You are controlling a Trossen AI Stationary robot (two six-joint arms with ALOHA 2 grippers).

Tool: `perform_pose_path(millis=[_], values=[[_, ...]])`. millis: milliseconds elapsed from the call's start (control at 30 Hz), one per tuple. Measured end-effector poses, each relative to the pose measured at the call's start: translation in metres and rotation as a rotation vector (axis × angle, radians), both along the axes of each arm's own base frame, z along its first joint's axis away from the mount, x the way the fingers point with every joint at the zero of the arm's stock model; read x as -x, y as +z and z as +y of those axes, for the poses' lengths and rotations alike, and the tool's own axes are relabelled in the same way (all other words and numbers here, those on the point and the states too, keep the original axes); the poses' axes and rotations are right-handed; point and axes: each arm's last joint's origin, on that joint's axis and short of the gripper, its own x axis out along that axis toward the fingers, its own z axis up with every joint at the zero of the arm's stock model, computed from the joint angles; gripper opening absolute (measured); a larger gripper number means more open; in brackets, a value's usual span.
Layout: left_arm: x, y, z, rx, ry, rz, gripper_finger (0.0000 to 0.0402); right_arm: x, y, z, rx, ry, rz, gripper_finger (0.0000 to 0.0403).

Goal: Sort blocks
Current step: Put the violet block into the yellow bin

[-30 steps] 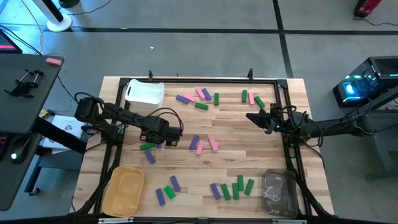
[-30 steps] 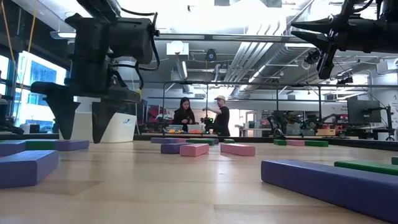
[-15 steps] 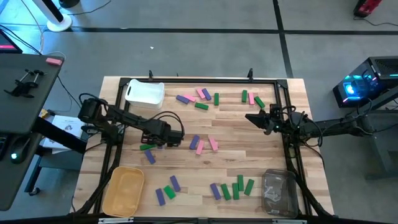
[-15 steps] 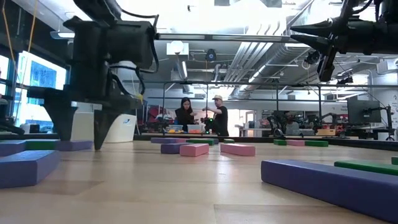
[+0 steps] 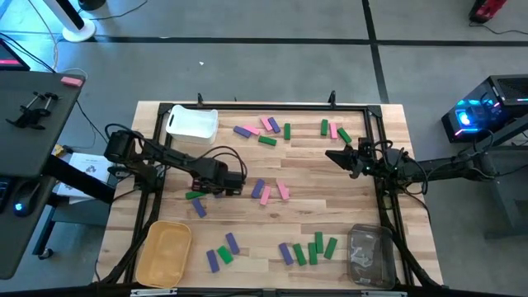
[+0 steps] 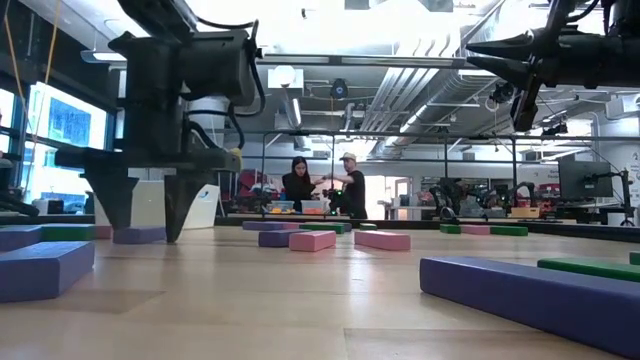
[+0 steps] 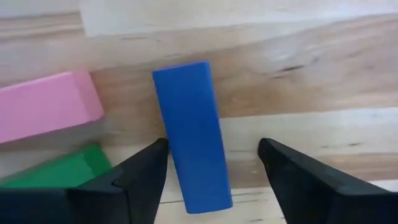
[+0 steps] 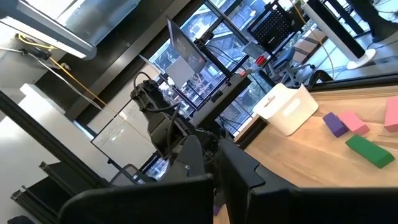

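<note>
Left gripper [image 7: 211,163] jaws spread astride purple block [image 7: 189,134]; pink block [image 7: 46,104], green block [image 7: 62,169] alongside. Right gripper [image 5: 332,154] jaws pressed together.

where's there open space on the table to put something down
Bare wood lies between the yellow bin and the white bin, along the left edge. Another patch sits right of the pink blocks, below the right claw. It is crowded around the left claw.

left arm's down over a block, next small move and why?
Probably close the left gripper. Its fingers are open and straddle the purple block lying flat on the table, and in the low view the tips sit at table level. A pink block lies alongside but outside the fingers.
</note>
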Motion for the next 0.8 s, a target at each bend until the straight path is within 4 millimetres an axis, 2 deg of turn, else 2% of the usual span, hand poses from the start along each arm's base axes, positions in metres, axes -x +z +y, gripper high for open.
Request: perform_pose_path(millis=[233, 433, 567, 667, 800], values=[[-0.002, 0.0, -0.002, 0.005, -0.047, -0.016, 0.0165, 0.0, 0.0, 0.0, 0.0, -0.002, 0.0, 0.0], [-0.003, 0.001, -0.001, -0.005, -0.107, -0.023, 0.0071, 0.0, 0.0, 0.0, -0.001, -0.002, 0.0, 0.0], [-0.003, 0.007, 0.0, -0.014, -0.174, -0.054, 0.006, 0.0, 0.0, 0.0, -0.001, -0.002, 0.0, 0.0], [0.001, 0.027, 0.0, -0.026, -0.263, -0.112, 0.006, 0.0, 0.0, 0.0, 0.0, -0.003, 0.0, 0.0], [0.01, 0.072, -0.012, -0.035, -0.5, -0.271, 0.006, 0.0, 0.0, 0.0, -0.001, -0.003, 0.0, 0.0]])
